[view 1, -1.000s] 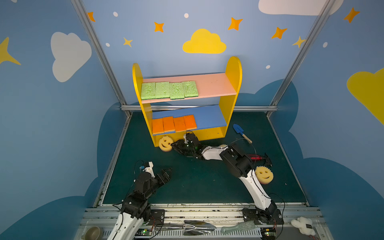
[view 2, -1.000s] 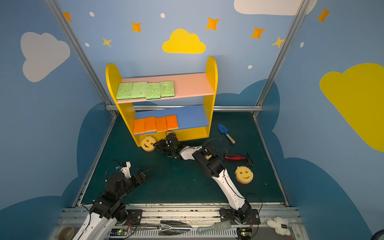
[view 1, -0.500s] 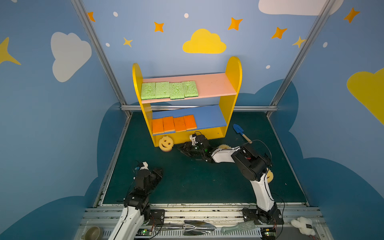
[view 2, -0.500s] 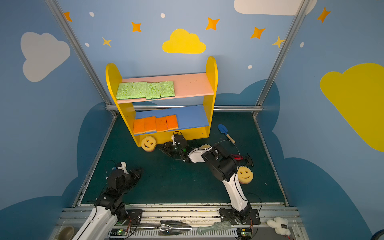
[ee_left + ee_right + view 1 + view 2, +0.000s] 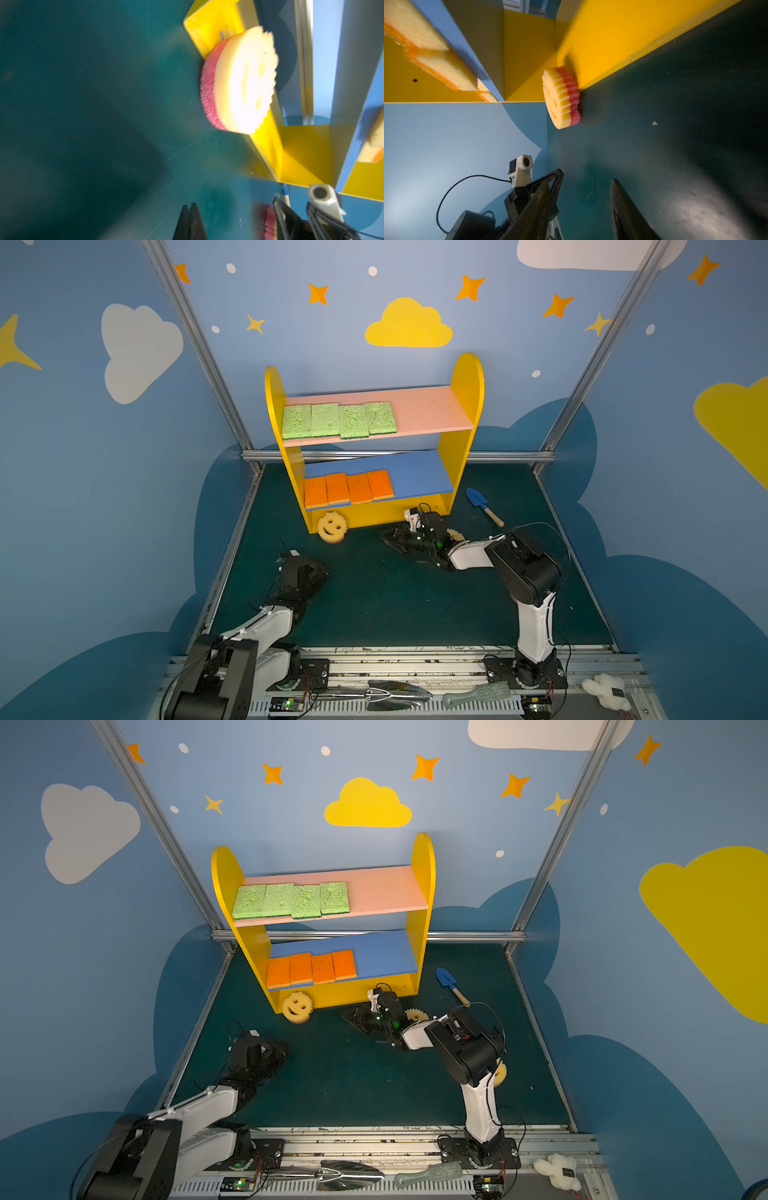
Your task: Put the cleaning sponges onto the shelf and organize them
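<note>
The small wooden shelf unit with yellow round-topped side panels (image 5: 467, 406) is standing at the back of the dark green mat (image 5: 374, 605).

Sponge positions:
- Four light-green porous rectangular sponges (image 5: 338, 420) are lying side by side on the left part of the shelf's pink upper board (image 5: 428, 410).
- Four orange-topped yellow rectangular sponges (image 5: 348, 488) are lying in a like row on the left part of its blue lower board (image 5: 419, 472).
- One round yellow smiley-face sponge (image 5: 332, 526) is leaning tilted against the front of the shelf's base near its left end. The right wrist view shows its pink underside (image 5: 574, 97) touching the base.
- A second smiley-face sponge (image 5: 456, 536) is lying on the mat in front of the shelf's right end, partly hidden behind the right arm (image 5: 528, 572).
- A third smiley-face sponge (image 5: 500, 1071) is showing only an edge behind that arm's elbow, well in front of the shelf.

A blue toy shovel with a wooden handle (image 5: 478, 499) is lying near the shelf's right panel.

The right gripper (image 5: 586, 179) is reaching low in front of the shelf's base with jaws standing apart, gripping nothing. The left gripper (image 5: 190, 206) is sitting well in front of the shelf's left end, fingers pressed together on nothing.
</note>
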